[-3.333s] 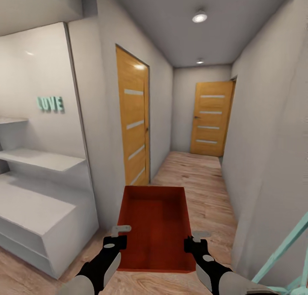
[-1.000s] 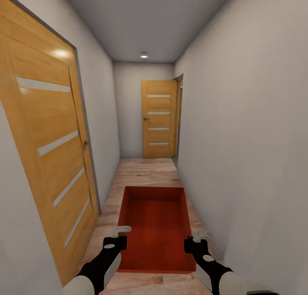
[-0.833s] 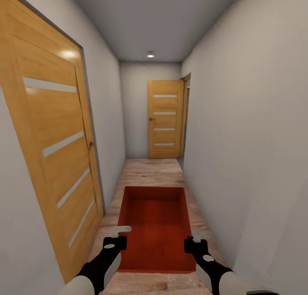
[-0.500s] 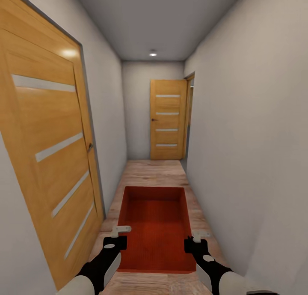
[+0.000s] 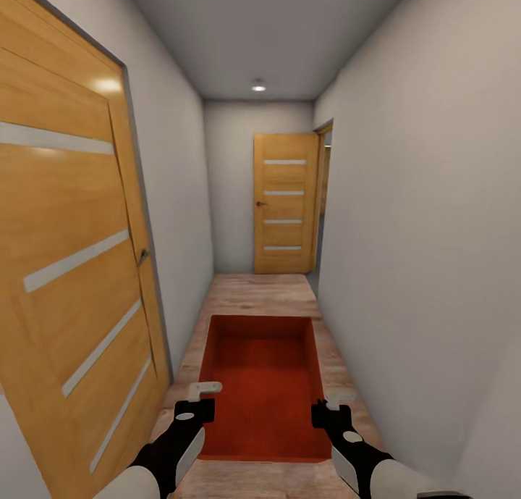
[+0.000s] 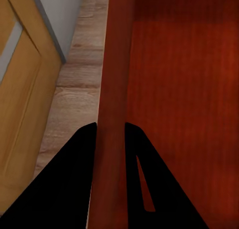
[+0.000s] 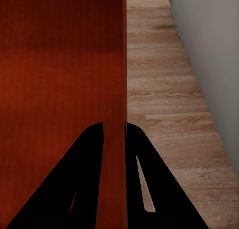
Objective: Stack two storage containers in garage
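An orange-red ribbed storage container is held out in front of me above the hallway's wood floor, its open top facing up and nothing inside. My left gripper is shut on its left wall, black fingers on either side of the wall. On the opposite wall my right gripper is shut the same way, one finger inside the bin and one outside.
I am in a narrow hallway with pale grey walls. An orange door with glass slits lies close on the left. Another such door closes the far end, with an opening beside it on the right. Light wood planks run ahead.
The camera has advanced down the hallway: the left door fills more of the view and the far door looks nearer. Both grippers and the container keep the same pose.
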Available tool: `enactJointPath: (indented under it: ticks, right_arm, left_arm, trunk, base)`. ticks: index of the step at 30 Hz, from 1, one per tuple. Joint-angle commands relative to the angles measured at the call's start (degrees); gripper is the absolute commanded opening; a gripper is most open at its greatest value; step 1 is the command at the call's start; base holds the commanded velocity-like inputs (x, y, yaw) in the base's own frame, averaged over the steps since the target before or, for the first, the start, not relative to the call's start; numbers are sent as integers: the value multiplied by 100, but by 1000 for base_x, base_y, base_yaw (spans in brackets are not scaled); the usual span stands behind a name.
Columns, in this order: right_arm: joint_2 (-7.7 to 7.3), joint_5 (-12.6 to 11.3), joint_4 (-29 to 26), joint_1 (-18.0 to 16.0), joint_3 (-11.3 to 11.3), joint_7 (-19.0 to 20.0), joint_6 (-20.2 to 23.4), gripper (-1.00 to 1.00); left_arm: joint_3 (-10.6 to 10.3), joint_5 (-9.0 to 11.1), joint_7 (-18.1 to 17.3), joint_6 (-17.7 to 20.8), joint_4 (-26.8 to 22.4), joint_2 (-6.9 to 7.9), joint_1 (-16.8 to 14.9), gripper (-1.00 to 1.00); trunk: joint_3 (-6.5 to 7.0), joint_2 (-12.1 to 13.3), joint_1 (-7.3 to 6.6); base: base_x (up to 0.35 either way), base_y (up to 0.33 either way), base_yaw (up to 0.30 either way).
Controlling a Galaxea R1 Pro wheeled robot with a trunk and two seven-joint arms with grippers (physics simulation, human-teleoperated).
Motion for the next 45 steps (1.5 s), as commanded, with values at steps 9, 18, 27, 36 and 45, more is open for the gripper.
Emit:
enactJointPath:
  ticks: [9, 18, 27, 36, 45]
  right_arm:
    - [-54, 29, -11, -1, 37, 15, -171, -100]
    - [-59, 35, -11, -1, 37, 17, -171, -100]
    - [-63, 44, -11, -1, 37, 17, -162, -100]
    - [-63, 46, -11, -1, 37, 13, -162, -100]
    - [-63, 46, -11, -1, 37, 13, -162, -100]
  left_arm:
    - [438, 98, 65, 38, 20, 111, -4, -100]
    - [438, 98, 65, 41, 12, 118, -5, -100]
    - [438, 98, 65, 41, -7, 120, -4, -100]
    - [438, 97, 65, 43, -1, 121, -5, -100]
    - [438, 97, 65, 40, 1, 120, -5, -100]
  trunk:
    - [-1, -3, 5]
    - [-1, -3, 5]
    - [-1, -3, 5]
    - [-1, -3, 5]
    - [-1, -3, 5]
  base:
    - [322, 0, 0]
    - [322, 0, 0]
    - [322, 0, 0]
    - [322, 0, 0]
    - [322, 0, 0]
